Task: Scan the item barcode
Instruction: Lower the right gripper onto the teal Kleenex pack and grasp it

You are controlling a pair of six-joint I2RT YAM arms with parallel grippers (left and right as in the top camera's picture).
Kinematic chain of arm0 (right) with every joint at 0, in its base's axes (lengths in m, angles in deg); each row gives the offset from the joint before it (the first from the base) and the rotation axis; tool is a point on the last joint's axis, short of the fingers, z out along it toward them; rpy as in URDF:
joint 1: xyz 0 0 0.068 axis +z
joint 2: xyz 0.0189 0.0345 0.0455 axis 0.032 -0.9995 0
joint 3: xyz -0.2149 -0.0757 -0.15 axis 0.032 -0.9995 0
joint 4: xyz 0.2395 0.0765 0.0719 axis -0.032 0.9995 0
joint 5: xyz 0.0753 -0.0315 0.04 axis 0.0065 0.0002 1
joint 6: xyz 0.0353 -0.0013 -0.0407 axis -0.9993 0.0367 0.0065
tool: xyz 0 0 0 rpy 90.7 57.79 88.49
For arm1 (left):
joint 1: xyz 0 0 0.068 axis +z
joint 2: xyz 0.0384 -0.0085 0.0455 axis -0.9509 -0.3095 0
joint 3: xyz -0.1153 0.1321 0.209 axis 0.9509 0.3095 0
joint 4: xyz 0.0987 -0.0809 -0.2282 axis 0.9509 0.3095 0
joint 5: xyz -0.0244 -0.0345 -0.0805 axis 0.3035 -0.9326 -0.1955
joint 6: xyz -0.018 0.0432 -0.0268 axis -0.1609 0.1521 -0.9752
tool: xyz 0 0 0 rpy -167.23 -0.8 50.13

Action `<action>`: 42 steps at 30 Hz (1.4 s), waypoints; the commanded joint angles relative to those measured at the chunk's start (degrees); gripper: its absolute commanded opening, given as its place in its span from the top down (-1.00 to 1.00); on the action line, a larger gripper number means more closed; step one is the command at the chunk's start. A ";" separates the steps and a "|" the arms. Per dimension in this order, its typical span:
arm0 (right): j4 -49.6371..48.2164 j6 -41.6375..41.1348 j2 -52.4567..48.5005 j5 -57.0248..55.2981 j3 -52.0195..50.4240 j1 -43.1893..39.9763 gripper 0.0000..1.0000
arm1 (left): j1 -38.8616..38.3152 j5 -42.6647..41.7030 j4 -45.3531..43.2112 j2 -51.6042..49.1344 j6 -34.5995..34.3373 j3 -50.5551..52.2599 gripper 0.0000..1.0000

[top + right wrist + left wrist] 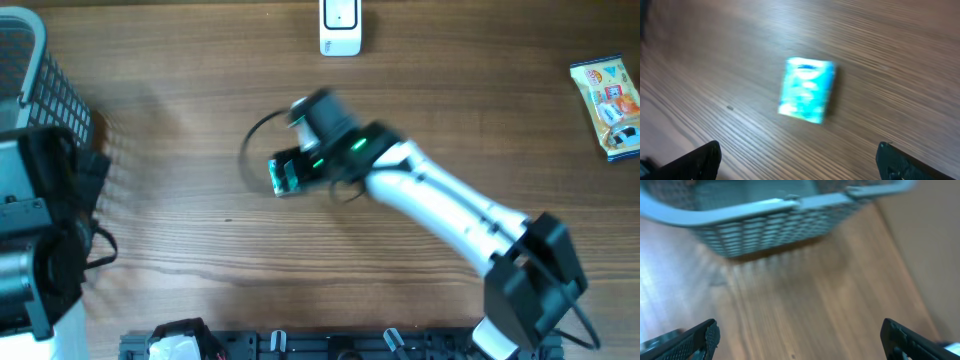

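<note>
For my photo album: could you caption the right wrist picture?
Open right gripper hovering above a small teal packet lying on the wooden table.

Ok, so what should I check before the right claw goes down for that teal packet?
1. Right claw open and empty: ok.
2. Teal packet lying flat on the table, nothing touching it: ok.
3. Packet roughly centred ahead of the claw: ok.
4. Barcode side facing up: cannot tell, the picture is blurred.
5. Scanner at the far edge with nothing in front of it: ok.
6. Left claw open, by the basket, away from the packet: ok.
</note>
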 commanded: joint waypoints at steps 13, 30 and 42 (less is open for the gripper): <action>-11.89 -9.51 -5.11 -11.76 1.64 9.57 -1.00 | 9.18 -0.90 3.52 -0.94 0.74 -0.35 -1.00; -13.55 11.19 -14.67 -15.96 0.83 10.29 -0.33 | 9.18 -0.90 3.52 -0.94 0.74 -0.35 -1.00; -14.80 12.02 -18.93 -17.64 0.83 10.34 0.17 | 9.18 -0.90 3.52 -0.94 0.74 -0.35 -1.00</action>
